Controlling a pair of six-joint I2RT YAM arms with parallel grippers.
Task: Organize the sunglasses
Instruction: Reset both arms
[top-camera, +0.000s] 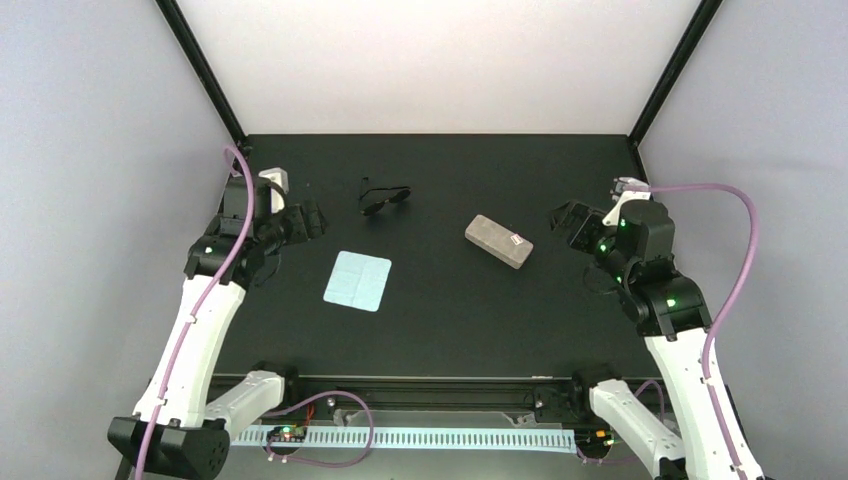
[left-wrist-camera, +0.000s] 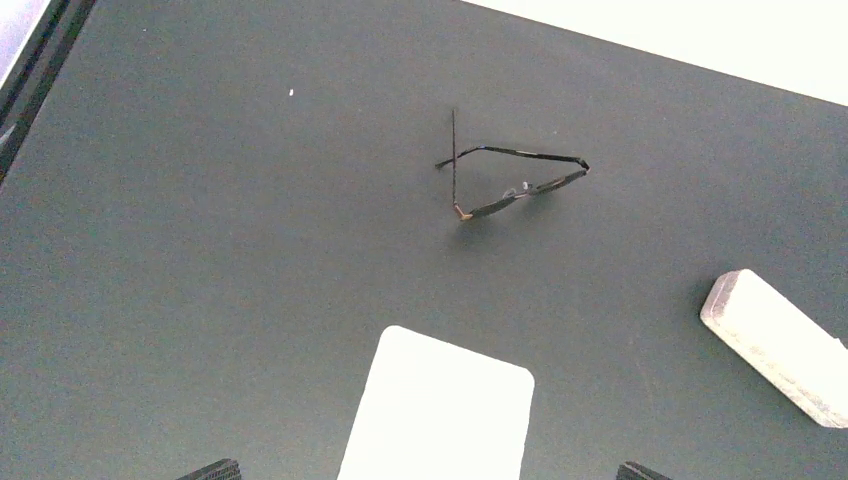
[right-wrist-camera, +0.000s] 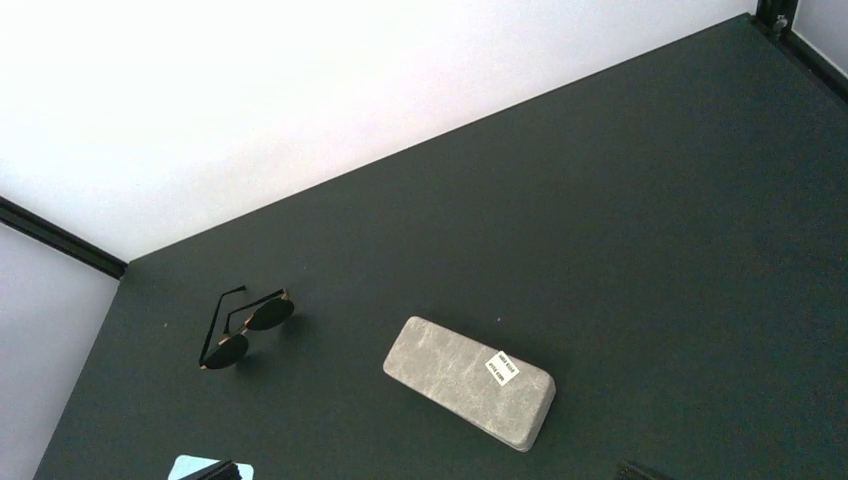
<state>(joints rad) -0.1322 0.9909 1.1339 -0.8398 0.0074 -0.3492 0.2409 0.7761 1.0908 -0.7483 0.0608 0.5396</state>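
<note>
The sunglasses (top-camera: 384, 197) (left-wrist-camera: 515, 185) (right-wrist-camera: 245, 328) rest on the black table toward the back, left of centre. They are a thin dark-framed pair with dark lenses, and the arms are partly folded. My left gripper (top-camera: 315, 218) (left-wrist-camera: 428, 472) hovers left of them, open and empty; only its fingertips (left-wrist-camera: 215, 468) show at the bottom of the left wrist view. My right gripper (top-camera: 565, 220) (right-wrist-camera: 430, 472) is at the far right, also open and empty, well away from the glasses.
A grey stone-patterned glasses case (top-camera: 498, 241) (left-wrist-camera: 780, 345) (right-wrist-camera: 468, 382) lies closed right of centre, with a small white label on it. A pale blue cleaning cloth (top-camera: 358, 281) (left-wrist-camera: 440, 415) lies flat, nearer than the sunglasses. Black frame posts (top-camera: 200, 70) stand at the table's back corners.
</note>
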